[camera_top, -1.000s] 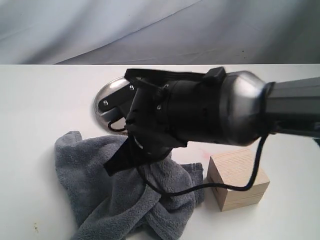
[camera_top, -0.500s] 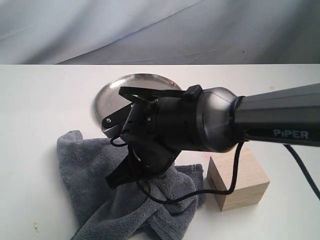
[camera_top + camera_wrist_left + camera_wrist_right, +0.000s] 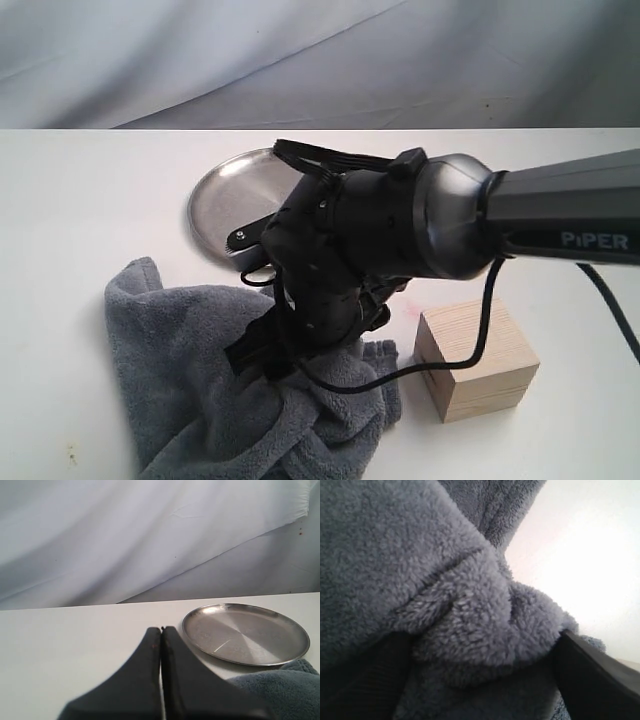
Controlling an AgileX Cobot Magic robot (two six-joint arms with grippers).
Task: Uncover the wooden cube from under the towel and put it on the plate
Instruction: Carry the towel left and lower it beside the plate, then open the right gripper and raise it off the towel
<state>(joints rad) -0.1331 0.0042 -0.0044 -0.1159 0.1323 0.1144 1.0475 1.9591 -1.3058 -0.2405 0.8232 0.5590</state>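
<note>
The pale wooden cube (image 3: 475, 355) stands uncovered on the white table, to the right of the crumpled grey-blue towel (image 3: 170, 370). My right gripper (image 3: 265, 355) points down into the towel's middle. Its fingers (image 3: 592, 677) stand wide apart, and a fluffy fold of the towel (image 3: 470, 615) bulges loosely between them. The round silver plate (image 3: 225, 200) lies behind the towel, partly hidden by the right arm. In the left wrist view my left gripper (image 3: 161, 630) is shut on nothing, well above the table beside the plate (image 3: 245, 635) and a corner of the towel (image 3: 285, 690).
The right arm's black wrist (image 3: 400, 230) and its cable (image 3: 440, 365) hang over the space between plate, towel and cube. A grey cloth backdrop (image 3: 300, 60) closes off the table's far edge.
The right gripper has come down onto the towel and its jaws have spread apart. The towel has kept nearly the same outline and place. The cube has not moved.
</note>
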